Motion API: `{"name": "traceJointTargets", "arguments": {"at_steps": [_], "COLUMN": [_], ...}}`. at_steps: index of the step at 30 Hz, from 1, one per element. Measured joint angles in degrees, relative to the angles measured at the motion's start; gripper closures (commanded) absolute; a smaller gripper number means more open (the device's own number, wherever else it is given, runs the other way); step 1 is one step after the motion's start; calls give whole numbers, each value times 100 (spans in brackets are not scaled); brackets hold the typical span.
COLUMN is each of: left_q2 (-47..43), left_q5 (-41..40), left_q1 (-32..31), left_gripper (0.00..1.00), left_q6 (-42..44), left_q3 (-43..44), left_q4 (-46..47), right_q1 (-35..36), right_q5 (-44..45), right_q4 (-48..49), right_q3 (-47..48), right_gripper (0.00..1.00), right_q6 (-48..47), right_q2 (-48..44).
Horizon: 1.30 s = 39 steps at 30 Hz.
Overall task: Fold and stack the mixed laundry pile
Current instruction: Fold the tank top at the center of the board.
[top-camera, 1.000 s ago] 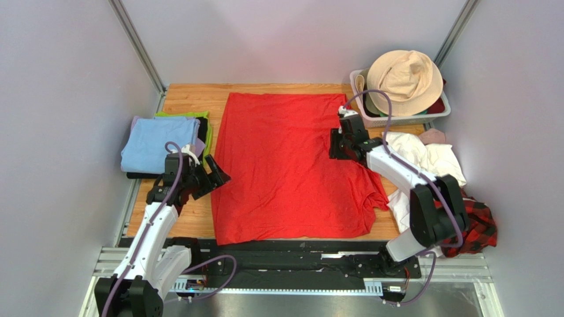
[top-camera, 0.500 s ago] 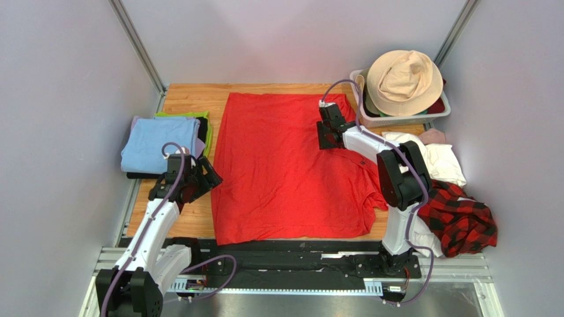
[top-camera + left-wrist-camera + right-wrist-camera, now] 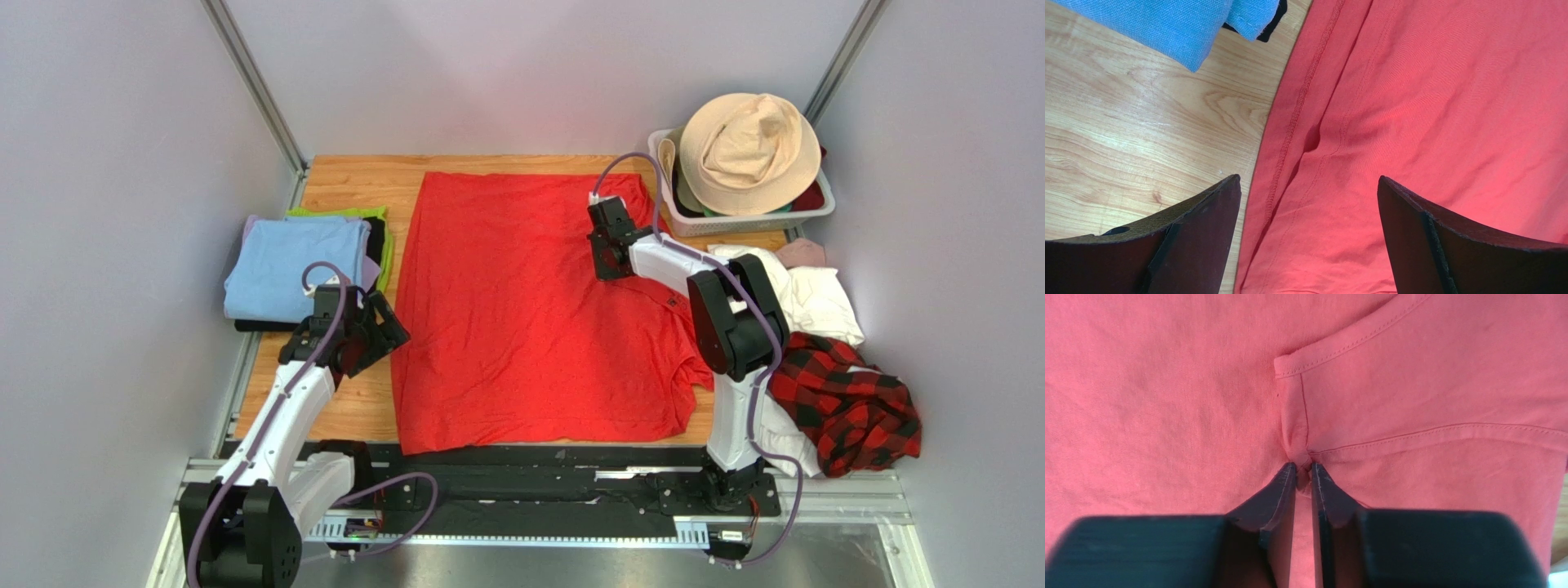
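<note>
The right gripper (image 3: 1303,470) has just been closed on a pinch of the red T-shirt (image 3: 528,306), spread flat on the table (image 3: 344,184), near its sleeve seam. The left gripper (image 3: 1309,180) is held wide open over the hem. Folding is judged to be beginning.

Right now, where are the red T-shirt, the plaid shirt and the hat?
red T-shirt (image 3: 515,319): top view, middle of its body.
plaid shirt (image 3: 859,417): top view, middle of the heap.
hat (image 3: 748,145): top view, on its crown.

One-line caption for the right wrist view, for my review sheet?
Right claw pinches a fold of the red T-shirt beside a stitched seam.
</note>
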Motion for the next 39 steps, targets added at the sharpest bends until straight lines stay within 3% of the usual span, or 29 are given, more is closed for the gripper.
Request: {"name": "traceJointTargets", "arguments": {"at_steps": [13, 26, 32, 39], "left_q2": [31, -35, -48, -61], "left_q5": [-2, 0, 4, 4], "left_q1": [0, 0, 0, 0], "left_gripper": [11, 11, 11, 11], "left_q6": [7, 7, 4, -11], "left_q3": [0, 0, -26, -70], "left_q4": [0, -2, 2, -4], "right_q1": [-236, -2328, -2929, -3438], "right_q5": [-125, -846, -1132, -1327], "right_q4": [-116, 39, 192, 332], "right_q3": [66, -302, -815, -769], "right_gripper": [100, 100, 100, 100], "right_q6": [63, 761, 1224, 1530], "right_q2": [-96, -1156, -1237, -1198]}}
